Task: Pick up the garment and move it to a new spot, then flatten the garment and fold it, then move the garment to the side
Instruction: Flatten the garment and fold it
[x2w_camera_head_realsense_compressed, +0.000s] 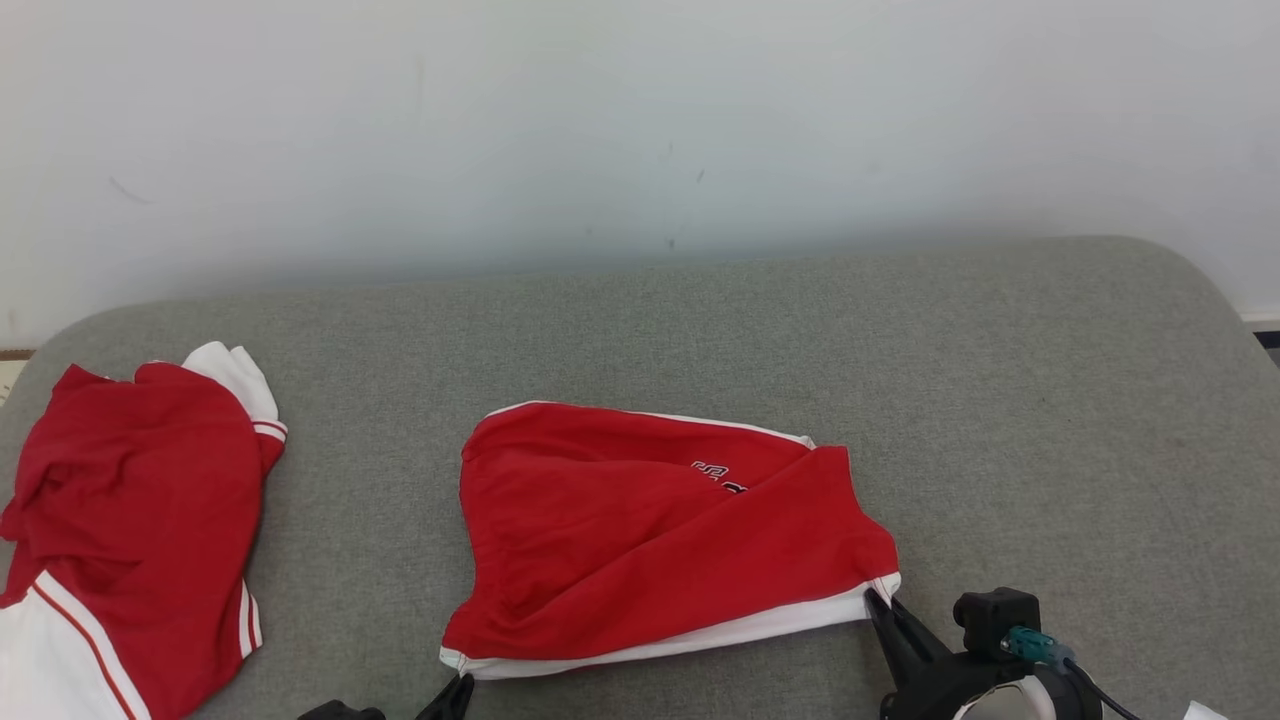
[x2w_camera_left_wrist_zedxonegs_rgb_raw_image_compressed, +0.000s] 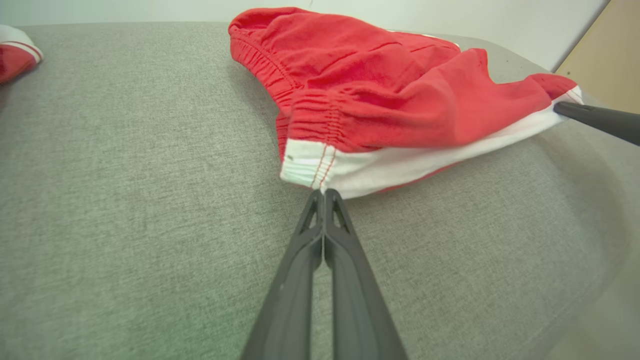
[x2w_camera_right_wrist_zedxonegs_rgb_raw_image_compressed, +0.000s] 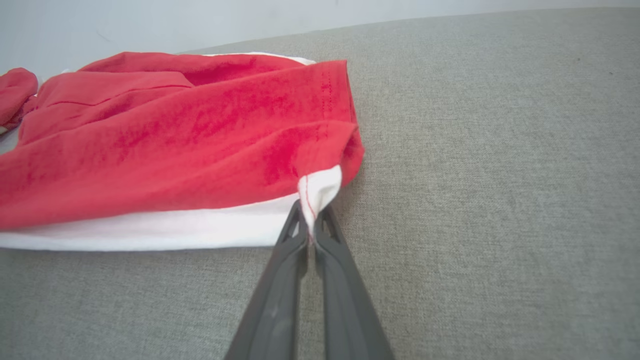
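On the grey bench (x2w_camera_head_realsense_compressed: 1050, 400), the left gripper (x2w_camera_left_wrist_zedxonegs_rgb_raw_image_compressed: 324, 194) and right gripper (x2w_camera_right_wrist_zedxonegs_rgb_raw_image_compressed: 310, 222) are each pinched shut on a near white-hemmed corner of the red garment (x2w_camera_head_realsense_compressed: 640, 540).

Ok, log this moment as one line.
left gripper: shut on red garment hem corner | right gripper: shut on other hem corner | garment: on grey surface | second garment: far left

Left end effector (x2w_camera_head_realsense_compressed: 463, 686) mostly off-frame.
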